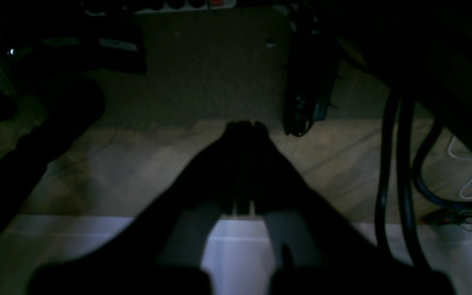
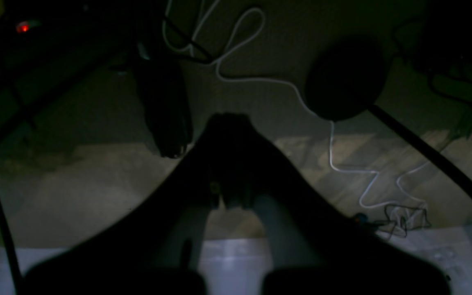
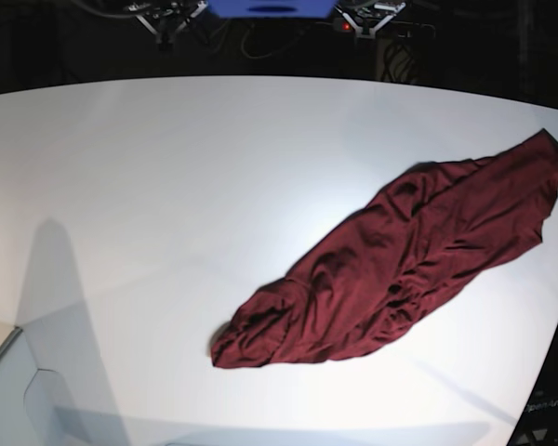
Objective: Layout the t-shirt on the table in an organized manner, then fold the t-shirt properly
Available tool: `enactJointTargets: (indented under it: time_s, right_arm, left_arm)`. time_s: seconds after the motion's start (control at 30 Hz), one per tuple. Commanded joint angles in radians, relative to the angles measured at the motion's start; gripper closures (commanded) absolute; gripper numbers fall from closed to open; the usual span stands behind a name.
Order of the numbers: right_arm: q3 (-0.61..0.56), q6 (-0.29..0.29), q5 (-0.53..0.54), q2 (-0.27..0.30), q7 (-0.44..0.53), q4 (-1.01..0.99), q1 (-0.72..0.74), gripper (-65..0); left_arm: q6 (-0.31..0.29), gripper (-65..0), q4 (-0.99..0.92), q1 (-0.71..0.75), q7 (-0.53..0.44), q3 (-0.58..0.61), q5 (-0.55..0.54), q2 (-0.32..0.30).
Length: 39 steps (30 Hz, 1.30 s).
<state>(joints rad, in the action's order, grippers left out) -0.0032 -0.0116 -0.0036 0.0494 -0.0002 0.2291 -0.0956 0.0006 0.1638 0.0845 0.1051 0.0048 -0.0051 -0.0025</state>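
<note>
The dark maroon t-shirt (image 3: 405,269) lies crumpled in a long diagonal heap on the right half of the white table (image 3: 167,186), running from near the front centre up to the right edge. Both grippers show at the top edge of the base view. In the dim left wrist view my left gripper (image 1: 246,125) is shut with nothing between its fingers, hanging over floor past a pale strip of table (image 1: 55,237). My right gripper (image 2: 228,119) is likewise shut and empty in the right wrist view, over floor. No cloth shows in either wrist view.
Black cables (image 1: 395,164) hang at the right of the left wrist view, beside a dark upright object (image 1: 307,82). A white cord (image 2: 334,155) and a dark round shape (image 2: 344,80) lie on the floor. The table's curved edge (image 3: 553,353) runs close to the shirt.
</note>
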Motion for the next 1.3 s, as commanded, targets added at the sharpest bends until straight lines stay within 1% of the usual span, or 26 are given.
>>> enactJointTargets:
  time_s: [0.0,0.13,0.23,0.37,0.53,0.6,0.7,0.73,0.8,0.87,1.0,1.1,1.17,1.27]
  right_arm:
    - [-0.002,0.014,0.0,0.002,0.007,0.002,-0.002,0.0]
    - [-0.002,0.014,0.0,0.004,0.007,0.003,-0.002,0.0]
    - [-0.002,0.014,0.0,0.005,0.015,0.048,-0.028,0.0]
    - [-0.001,0.014,0.0,0.007,0.044,0.206,-0.126,0.0]
    - [0.004,0.017,0.0,0.013,0.032,0.436,-0.267,0.0]
    - [0.006,0.017,0.001,0.036,0.032,0.533,-0.33,0.0]
    - [0.006,0.017,0.001,0.046,0.03,0.662,-0.41,0.0]
    - [0.006,0.017,0.001,0.06,0.027,0.717,-0.439,0.0]
    - [0.006,0.017,0.003,0.079,-0.004,0.835,-0.496,0.0]
    - [0.007,0.017,0.003,0.083,-0.036,0.968,-0.551,0.0]
    - [0.036,0.017,0.003,0.091,-0.099,1.229,-0.64,0.0]
    - [0.044,0.017,0.003,0.091,-0.12,1.412,-0.702,0.0]
    - [0.044,0.017,0.003,0.097,-0.125,1.521,-0.743,0.0]
    - [0.044,0.017,0.003,0.097,-0.125,1.671,-0.794,0.0]
  left_arm:
    - [0.011,0.0,0.001,-0.001,0.0,0.002,0.003,0.0]
    - [0.011,0.0,0.001,0.001,0.0,0.002,0.003,-0.012]
    - [0.006,0.0,0.003,0.002,0.0,0.002,0.0,-0.02]
    - [0.005,0.0,0.029,0.027,0.0,0.001,0.0,-0.038]
    - [0.003,0.0,0.313,0.212,0.002,-0.002,-0.002,-0.08]
    - [0.003,0.0,0.458,0.306,0.002,-0.004,-0.003,-0.101]
    - [0.005,0.0,0.659,0.416,0.003,-0.004,-0.003,-0.124]
    - [0.009,0.0,0.727,0.45,0.006,-0.006,-0.003,-0.129]
    - [0.009,0.0,0.85,0.509,0.006,-0.007,-0.008,-0.147]
    - [0.009,0.0,0.968,0.562,0.006,-0.007,-0.051,-0.158]
    - [0.006,0.0,1.172,0.645,0.006,-0.006,-0.195,-0.205]
    - [0.008,0.0,1.311,0.694,0.006,-0.006,-0.276,-0.242]
    - [0.009,0.0,1.396,0.731,0.006,-0.006,-0.301,-0.261]
    - [0.011,0.0,1.539,0.791,0.006,-0.006,-0.304,-0.268]
